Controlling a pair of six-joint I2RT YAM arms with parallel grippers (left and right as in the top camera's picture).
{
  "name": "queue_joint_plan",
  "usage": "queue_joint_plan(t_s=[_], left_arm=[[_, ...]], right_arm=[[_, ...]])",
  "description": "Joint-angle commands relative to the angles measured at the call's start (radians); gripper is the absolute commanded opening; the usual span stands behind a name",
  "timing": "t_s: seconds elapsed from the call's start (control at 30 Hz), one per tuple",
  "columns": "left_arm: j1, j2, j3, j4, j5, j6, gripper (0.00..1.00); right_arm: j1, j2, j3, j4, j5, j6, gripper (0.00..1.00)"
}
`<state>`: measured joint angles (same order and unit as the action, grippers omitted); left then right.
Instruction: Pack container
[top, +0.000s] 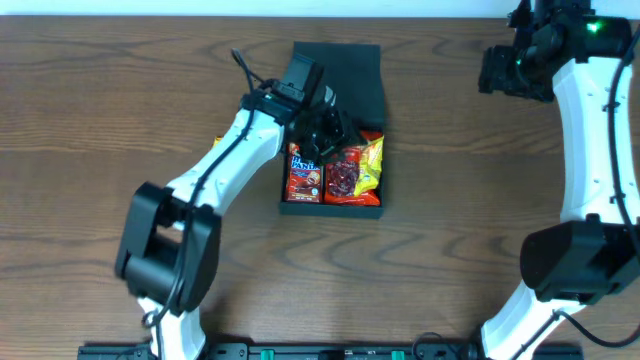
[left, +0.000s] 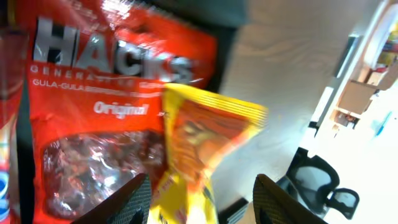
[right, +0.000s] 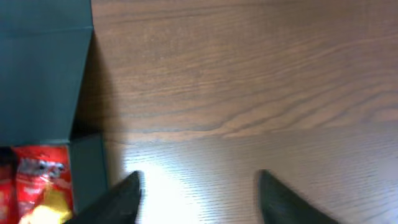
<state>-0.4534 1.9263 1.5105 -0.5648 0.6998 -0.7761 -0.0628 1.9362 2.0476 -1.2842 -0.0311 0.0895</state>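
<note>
Over on the left, the left arm reaches in from the near edge of the wooden surface, slanting up and to the right until its dark wrist hangs right over the container. The container sits just left of centre, with its flat flap lid lying open on the far side and its low dark walls framing the snacks. The left jaws are spread wide in the wrist view: we see both dark fingers low in the frame and well apart, with the lower end of the yellow packet showing between them. Whether either finger touches it, we cannot tell. Inside the box, running left to right, we have a red packet against the left wall, then the red Hacks packet with its clear window of dark sweets. The yellow packet is last, lying partly over the Hacks packet's right side and against the right wall. Past the box it is bare wood, and then the right arm rises along the right edge, its wrist at the far corner, well away from the container. The right jaws stand open too — two dark fingers apart, only wood grain between them, with the container's flap and corner off to the left of that view.
</note>
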Motion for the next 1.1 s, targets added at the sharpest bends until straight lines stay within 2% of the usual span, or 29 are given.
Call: queue_joint_plan(t_s=[0.0, 0.03, 0.07, 0.27, 0.4, 0.53, 0.7, 1.07], left_arm=[[0.021, -0.087, -0.007, 0.016, -0.082, 0.040, 0.54], [0.032, -0.110, -0.007, 0.026, -0.095, 0.045, 0.54], [0.045, -0.131, -0.007, 0.032, -0.109, 0.045, 0.54], [0.166, -0.254, -0.007, 0.046, -0.204, 0.086, 0.57], [0.249, -0.310, -0.007, 0.042, -0.210, 0.142, 0.57], [0.305, -0.332, -0.007, 0.031, -0.212, 0.191, 0.61], [0.341, -0.332, -0.007, -0.007, -0.212, 0.212, 0.62], [0.344, -0.332, -0.007, -0.018, -0.232, 0.261, 0.65]], right_arm=[[-0.007, -0.019, 0.018, -0.015, -0.067, -0.018, 0.24], [-0.005, -0.019, 0.017, -0.024, -0.098, -0.031, 0.09], [0.000, -0.019, 0.013, -0.036, -0.137, -0.046, 0.02], [0.073, -0.019, -0.087, -0.063, -0.277, -0.122, 0.02], [0.144, -0.019, -0.187, -0.063, -0.385, -0.188, 0.02], [0.217, -0.023, -0.197, -0.065, -0.426, -0.230, 0.02], [0.294, -0.019, -0.241, -0.068, -0.425, -0.246, 0.02], [0.359, -0.019, -0.498, 0.083, -0.425, -0.238, 0.01]])
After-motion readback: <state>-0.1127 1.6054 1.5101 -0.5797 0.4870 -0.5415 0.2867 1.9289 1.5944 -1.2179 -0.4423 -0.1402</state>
